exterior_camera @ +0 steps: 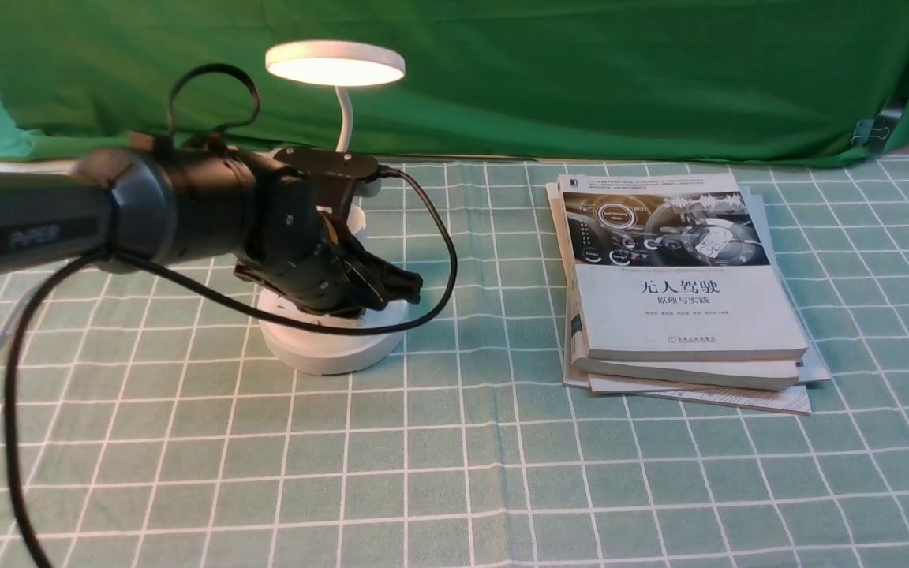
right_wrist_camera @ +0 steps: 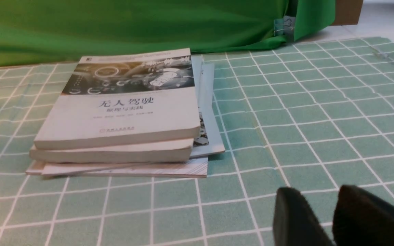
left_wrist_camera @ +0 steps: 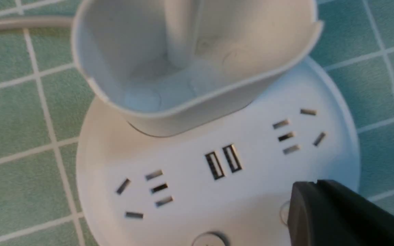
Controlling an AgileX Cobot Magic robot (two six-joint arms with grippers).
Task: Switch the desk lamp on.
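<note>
Desk lamp (exterior_camera: 334, 63) is lit. Left gripper (left_wrist_camera: 304, 182) is over the front part of its round base (exterior_camera: 320, 347); fingers together, nothing between them. Can't tell if they touch the base. Lamp stands upright: long axis vertical, gooseneck (exterior_camera: 346, 118) rising behind the gripper, disc head above it, lit face down. Cup holder (left_wrist_camera: 190, 102) sits on the base just beside the gripper, button (left_wrist_camera: 209, 240) near the fingertips. Right gripper (right_wrist_camera: 308, 212): fingers apart, empty, book stack (right_wrist_camera: 121, 112) ahead of it on the checked counter cloth (right_wrist_camera: 132, 205).
</note>
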